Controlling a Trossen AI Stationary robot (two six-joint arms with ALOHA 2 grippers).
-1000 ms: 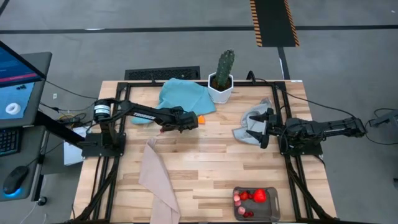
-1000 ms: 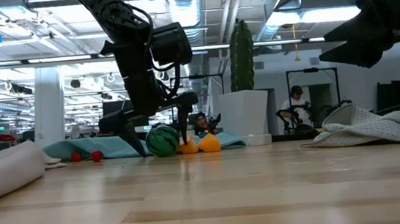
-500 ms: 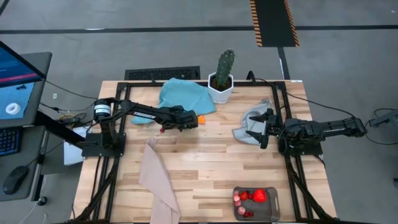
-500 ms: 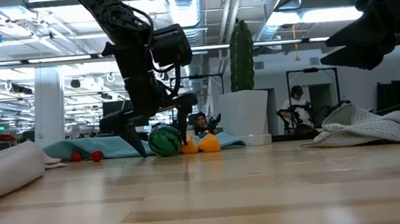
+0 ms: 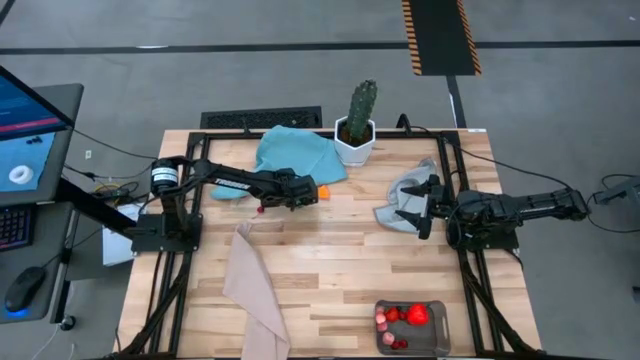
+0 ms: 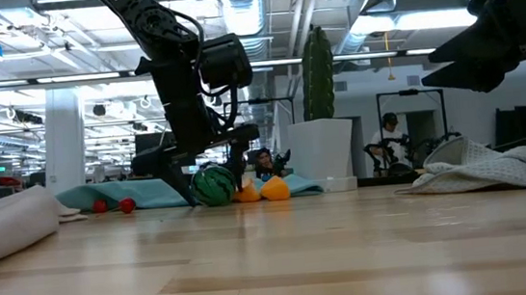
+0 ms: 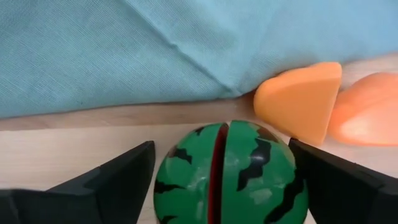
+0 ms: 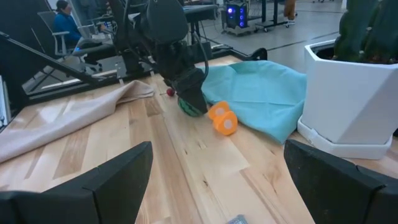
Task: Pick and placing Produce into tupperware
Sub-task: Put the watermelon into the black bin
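My left gripper (image 7: 224, 186) stands spread wide, one finger on each side of the green striped ball (image 7: 231, 171), which sits on the wood between them. I cannot tell whether either finger touches it. The ball shows a dark red seam down its middle. Just beside it lie two orange pieces (image 7: 323, 106), close together at the edge of the teal cloth (image 7: 155, 43). In the low view, the left gripper (image 6: 203, 177) reaches down to the table top with the ball (image 6: 213, 185) at its fingertips, and the orange pieces (image 6: 263, 189) sit next to the ball. Two small red pieces (image 6: 114, 206) lie farther along, near the teal cloth.

My right gripper (image 5: 422, 207) is also spread wide and holds nothing. It hangs above the grey cloth (image 5: 400, 200) at the right side of the table, well apart from the left gripper (image 5: 300, 192).

The tupperware (image 5: 412, 326) sits at the near edge of the table, on the right half, well apart from both grippers. Several red and pink pieces (image 5: 403, 315) lie inside it.

A beige cloth (image 5: 252, 290) lies at the near left. The cactus in its white pot (image 5: 356, 128) stands at the far edge, beside the teal cloth.
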